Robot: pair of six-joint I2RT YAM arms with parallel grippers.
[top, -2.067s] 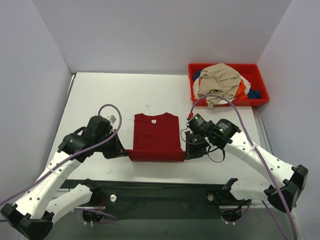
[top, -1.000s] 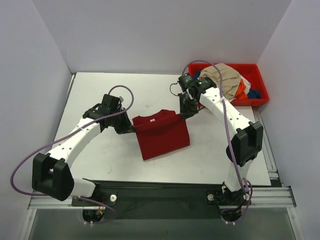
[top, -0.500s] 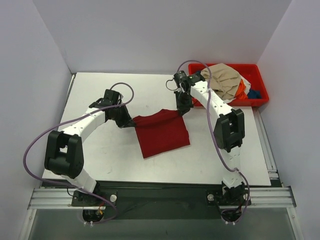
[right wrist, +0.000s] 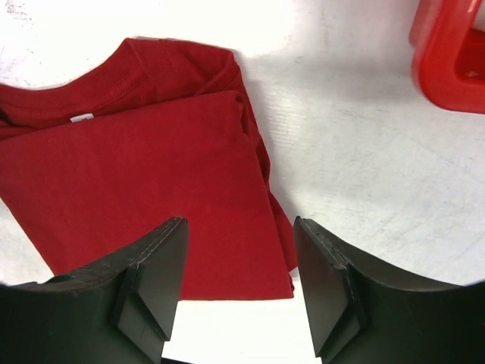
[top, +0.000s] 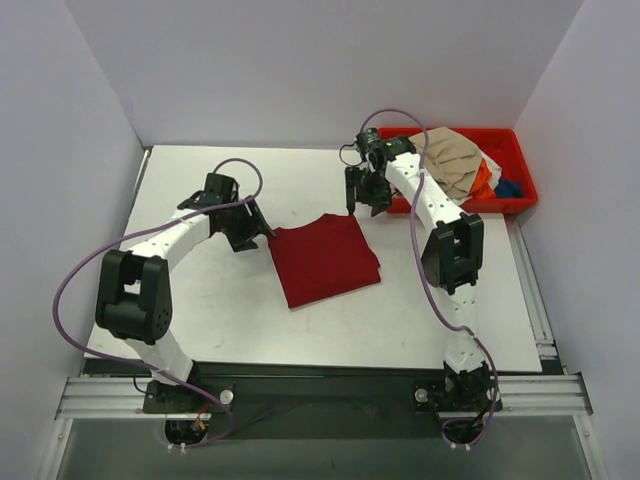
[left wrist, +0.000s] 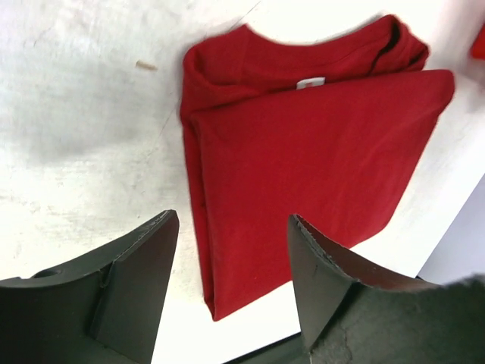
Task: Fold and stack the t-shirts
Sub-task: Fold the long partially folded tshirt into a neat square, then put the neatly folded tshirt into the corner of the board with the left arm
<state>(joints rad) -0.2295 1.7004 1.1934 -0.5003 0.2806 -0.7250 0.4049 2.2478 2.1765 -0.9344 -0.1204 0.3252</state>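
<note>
On white, scuffed table (top: 200,310), enclosed by plain pale walls (top: 300,70): one dark red t-shirt (top: 325,262), folded to a rectangle, lying flat and askew near centre, white neck label (left wrist: 311,82) showing. Far right corner: red bin (top: 525,200) holding heaped t-shirts (top: 450,165), tan uppermost. Left gripper (top: 252,230): arm stretched forward, jaws parted, empty, just beside shirt's left corner. Right gripper (top: 362,197): arm reaching far, jaws parted, empty, near shirt's far corner, beside bin.

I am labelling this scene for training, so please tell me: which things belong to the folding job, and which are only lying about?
Belong to the job:
folded dark red cloth t-shirt
heap of tan, orange, white and blue cloth shirts

Only lying about:
red plastic bin holding that heap
white table top
</note>
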